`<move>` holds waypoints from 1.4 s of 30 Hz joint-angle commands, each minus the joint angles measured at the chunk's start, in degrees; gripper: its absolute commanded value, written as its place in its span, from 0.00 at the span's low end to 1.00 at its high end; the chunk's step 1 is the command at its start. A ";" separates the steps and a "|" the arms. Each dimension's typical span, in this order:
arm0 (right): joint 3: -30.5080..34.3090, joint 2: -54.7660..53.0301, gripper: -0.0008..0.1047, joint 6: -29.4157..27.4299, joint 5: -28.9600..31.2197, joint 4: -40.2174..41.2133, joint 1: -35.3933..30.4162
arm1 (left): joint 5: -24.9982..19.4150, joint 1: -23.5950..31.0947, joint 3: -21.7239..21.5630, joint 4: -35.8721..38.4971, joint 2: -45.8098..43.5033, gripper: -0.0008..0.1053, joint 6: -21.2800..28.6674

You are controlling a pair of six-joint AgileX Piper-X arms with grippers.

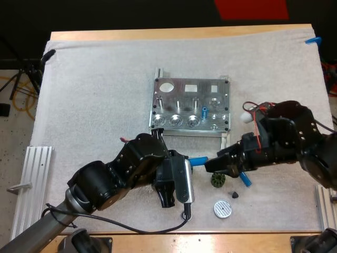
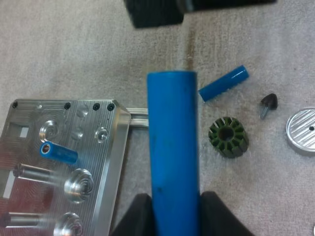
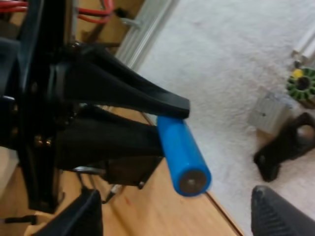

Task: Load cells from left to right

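Gripping a blue cylinder in my left pincer toward the front edge of the bench, my right pincer spread at its tip; spare cylinder, toothed ring, knob, cap crowd alongside, fixture behind.

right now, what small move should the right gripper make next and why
Probably ease the right gripper forward over the held blue cylinder's free end, then shut. Its fingers stand open and apart, while the left gripper is clamped on the other end.
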 commanded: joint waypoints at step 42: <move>-0.18 3.84 0.01 -0.64 -7.16 -4.27 -0.02 | 3.21 0.10 -0.28 -6.48 -0.08 0.02 -1.56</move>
